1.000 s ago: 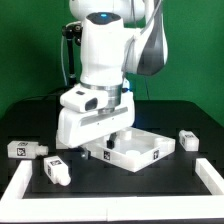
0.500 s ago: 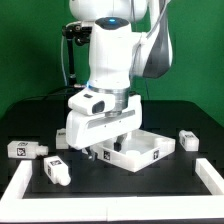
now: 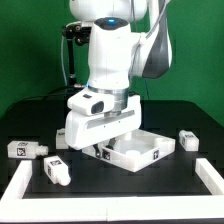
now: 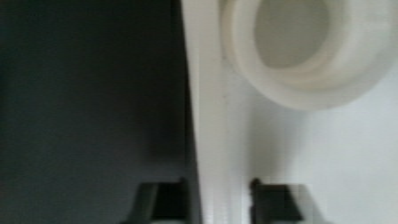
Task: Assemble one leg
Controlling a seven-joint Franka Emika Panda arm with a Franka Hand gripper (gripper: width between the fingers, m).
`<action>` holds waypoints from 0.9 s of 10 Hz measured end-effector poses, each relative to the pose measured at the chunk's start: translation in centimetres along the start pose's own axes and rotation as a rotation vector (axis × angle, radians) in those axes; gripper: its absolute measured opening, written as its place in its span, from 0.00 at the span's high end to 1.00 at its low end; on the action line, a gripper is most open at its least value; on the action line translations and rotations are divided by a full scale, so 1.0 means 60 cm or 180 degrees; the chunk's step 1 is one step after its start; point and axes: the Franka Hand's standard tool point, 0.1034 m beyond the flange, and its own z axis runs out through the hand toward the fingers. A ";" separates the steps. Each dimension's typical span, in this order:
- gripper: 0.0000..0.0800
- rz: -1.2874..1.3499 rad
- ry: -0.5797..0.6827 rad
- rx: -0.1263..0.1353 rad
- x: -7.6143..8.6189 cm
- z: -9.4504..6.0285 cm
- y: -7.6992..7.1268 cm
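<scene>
Straddling the raised rim of the tabletop [image 3: 143, 152], the gripper [image 3: 100, 151] is set low at that board's corner toward the exterior view's left.

Tool state: in the wrist view one fingertip [image 4: 164, 200] is seen on each side of the rim, close against it. Whether the rim is clamped or merely bracketed cannot be told. A round corner hole [image 4: 302, 45] is seen just beyond.

Legs: none held. One leg [image 3: 20, 149] is laid on the table [image 3: 120, 192] at the exterior view's far left, a second [image 3: 55, 171] nearer the front, a third [image 3: 187, 140] at the right. All are apart from the tabletop.

Step in hand, as judged: the tabletop is being taken or positioned, ahead of any leg.

Next move, as judged: a firm hold on the rim is called for, so that the board can be seated squarely before a leg is fetched and brought to a hole.
</scene>
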 end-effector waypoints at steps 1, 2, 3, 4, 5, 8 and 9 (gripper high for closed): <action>0.91 0.0004 0.0001 -0.0001 0.000 0.000 0.001; 0.93 0.0061 0.0009 -0.0015 0.001 -0.001 0.002; 0.93 0.0273 0.0040 -0.0095 0.007 -0.006 0.009; 0.93 0.0647 0.0033 -0.0091 0.011 -0.009 0.014; 0.93 0.1064 -0.0008 -0.0044 0.018 -0.011 0.022; 0.93 0.1315 -0.0141 0.0115 0.026 -0.019 0.046; 0.93 0.1308 -0.0153 0.0121 0.025 -0.016 0.043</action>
